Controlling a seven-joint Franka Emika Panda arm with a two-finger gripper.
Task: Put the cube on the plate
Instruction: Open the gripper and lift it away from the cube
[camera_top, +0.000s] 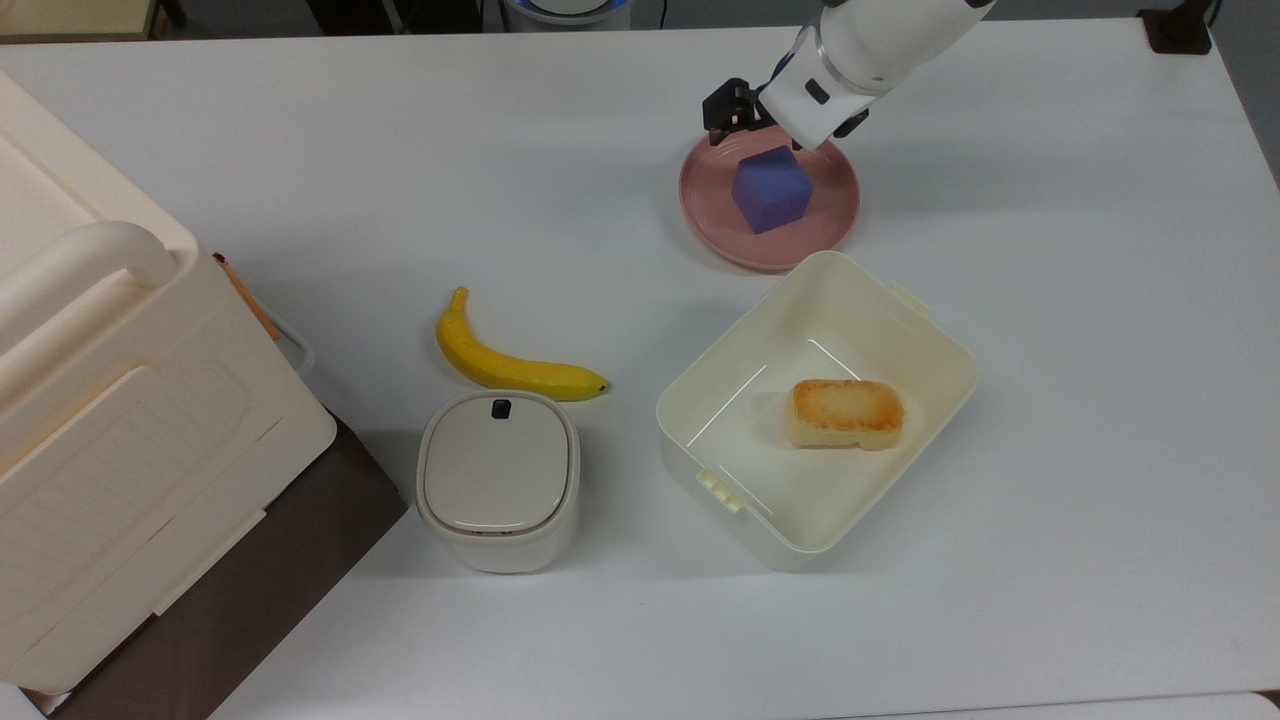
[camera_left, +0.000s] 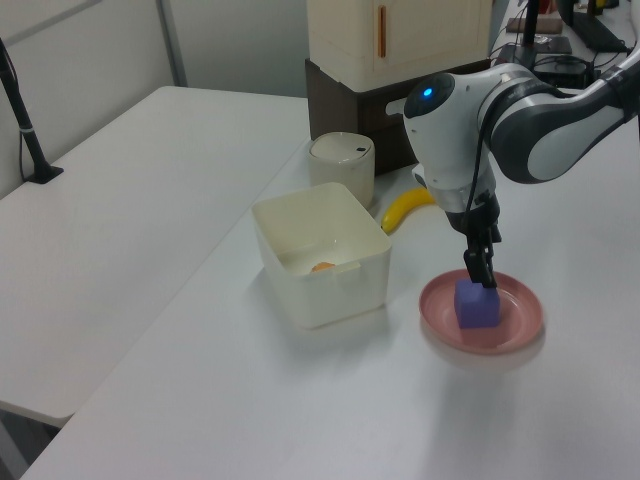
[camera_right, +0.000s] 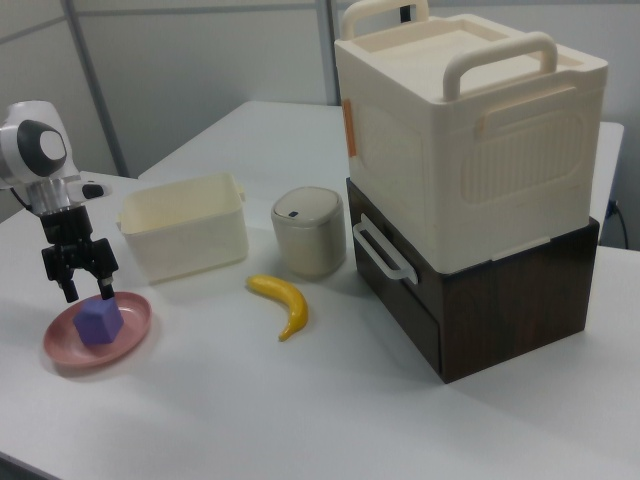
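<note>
The cube (camera_right: 99, 324) sits on the plate (camera_right: 62, 348), near its middle, resting flat on the pink surface. In the right view these two are at the right view's lower left. The hand (camera_right: 84, 284) hangs just above the cube with its two black fingers (camera_right: 104, 276) spread apart, one to each side and clear of the block's top; nothing is held between them. In the left view the hand (camera_left: 480, 268) points down at the cube (camera_left: 476, 305), its tips close over the upper face, and the plate (camera_left: 524, 318) lies on the white counter (camera_left: 150, 200).

Further back in the right view, the cream tub (camera_right: 186, 228) stands just behind the plate. In the top view a toasted bread block (camera_top: 846, 412) lies on the tub's floor. The banana (camera_right: 283, 302) lies on the counter to the right view's right of the plate, well apart from it. Behind the banana stands a small round lidded bin (camera_right: 309, 232). Beside that bin, a large cream case (camera_right: 470, 125) with two handles rests on a dark brown box (camera_right: 490, 310).
</note>
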